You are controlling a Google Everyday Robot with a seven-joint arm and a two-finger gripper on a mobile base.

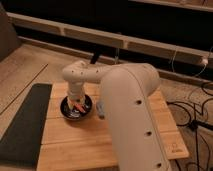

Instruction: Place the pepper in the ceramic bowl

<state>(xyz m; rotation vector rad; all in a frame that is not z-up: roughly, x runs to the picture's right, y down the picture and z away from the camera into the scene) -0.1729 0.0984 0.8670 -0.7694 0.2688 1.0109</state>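
- Right now, the small, slim orange-red pepper (79,106) is seen just over the inside of the round, shiny black ceramic bowl (67,111), at the tip of the gripper.
- The gripper (77,103) is held low above the bowl, pointing down into it.
- Whether the pepper is clamped or let go cannot be told.
- The bowl is set on the pale wooden slatted table (75,145), near its left side.
- The big cream-white robot arm (130,115) is bent over the table, and much of the table is hidden by it.
- A dark flat mat (25,125) is laid just beside the table's left edge.
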